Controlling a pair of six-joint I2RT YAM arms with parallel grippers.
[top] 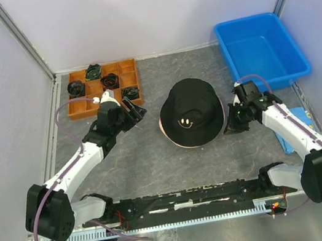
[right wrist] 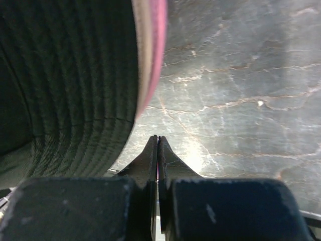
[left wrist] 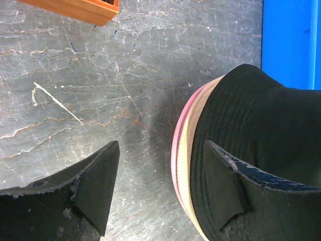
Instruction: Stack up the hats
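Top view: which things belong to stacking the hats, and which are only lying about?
Job: black hat, beige hat, pink hat.
Lying about: orange tray, dark bundles, blue bin.

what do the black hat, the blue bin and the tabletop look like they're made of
Black hat: woven cotton-like fabric, matte; fine ribbed weave and stitched brim rows show in the right wrist view. Blue bin: probably moulded plastic, smooth, slightly glossy, with a rolled rim. Tabletop: grey marble-look surface with pale veins; stone or printed laminate, cannot tell.
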